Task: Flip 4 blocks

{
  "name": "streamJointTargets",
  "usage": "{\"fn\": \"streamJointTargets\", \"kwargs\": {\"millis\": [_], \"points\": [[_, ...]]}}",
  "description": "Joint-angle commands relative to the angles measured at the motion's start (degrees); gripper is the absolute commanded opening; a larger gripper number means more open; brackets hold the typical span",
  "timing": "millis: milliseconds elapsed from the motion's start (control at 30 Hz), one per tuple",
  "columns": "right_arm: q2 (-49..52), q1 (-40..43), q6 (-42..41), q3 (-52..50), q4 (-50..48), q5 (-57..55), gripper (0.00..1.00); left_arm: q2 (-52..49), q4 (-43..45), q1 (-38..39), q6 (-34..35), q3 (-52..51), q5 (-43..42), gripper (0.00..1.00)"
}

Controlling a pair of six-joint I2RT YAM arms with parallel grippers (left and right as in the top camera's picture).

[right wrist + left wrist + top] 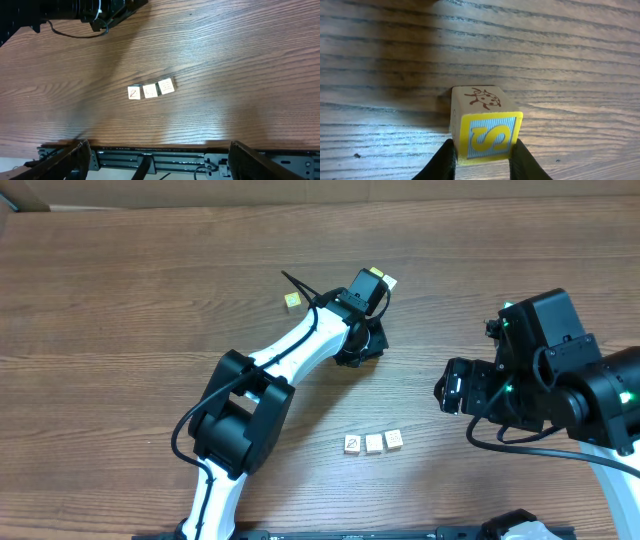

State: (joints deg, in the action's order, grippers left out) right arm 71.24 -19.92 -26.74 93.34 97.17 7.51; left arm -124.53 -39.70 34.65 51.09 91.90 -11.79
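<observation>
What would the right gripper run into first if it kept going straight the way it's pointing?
The right gripper would most likely meet the wooden table, at or just short of the row of three blocks. Depth is unclear, so the blocks could come first.

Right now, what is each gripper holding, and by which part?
Left gripper pinches the ladybug-and-S block by its opposite side faces; right gripper holds nothing.

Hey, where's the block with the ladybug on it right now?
In the left wrist view the ladybug block is pinched in the left gripper; overhead, that's the far middle of the table, well behind the row of three blocks.
</observation>
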Motion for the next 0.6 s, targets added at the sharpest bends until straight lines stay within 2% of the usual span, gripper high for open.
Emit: {"fn": "streamJointTargets", "kwargs": {"millis": [0, 133, 267, 467, 567], "points": [[-0.50, 0.07, 0.44, 1.22, -0.11, 0.11, 0.88, -0.61, -1.20, -1.25, -0.74, 0.96, -0.11, 0.20], [-0.50, 0.07, 0.44, 1.22, -0.11, 0.11, 0.88, -0.59, -3.89, -1.92, -4.44, 1.70, 0.83, 0.18], [-0.50, 0.07, 0.44, 1.22, -0.13, 0.11, 0.88, -0.35, -10.40, -2.01, -7.61, 4.04, 6.38, 0.18], [-0.50, 0.07, 0.42, 1.22, -0.11, 0.11, 0.88, 1.55, -22.12, -1.77, -9.18, 7.65, 12.46, 0.05], [-0.52, 0.07, 0.42, 1.25, -0.11, 0.13, 0.88, 3.58, -26.36, -1.16, -9.14, 7.61, 17.84, 0.05]]}}
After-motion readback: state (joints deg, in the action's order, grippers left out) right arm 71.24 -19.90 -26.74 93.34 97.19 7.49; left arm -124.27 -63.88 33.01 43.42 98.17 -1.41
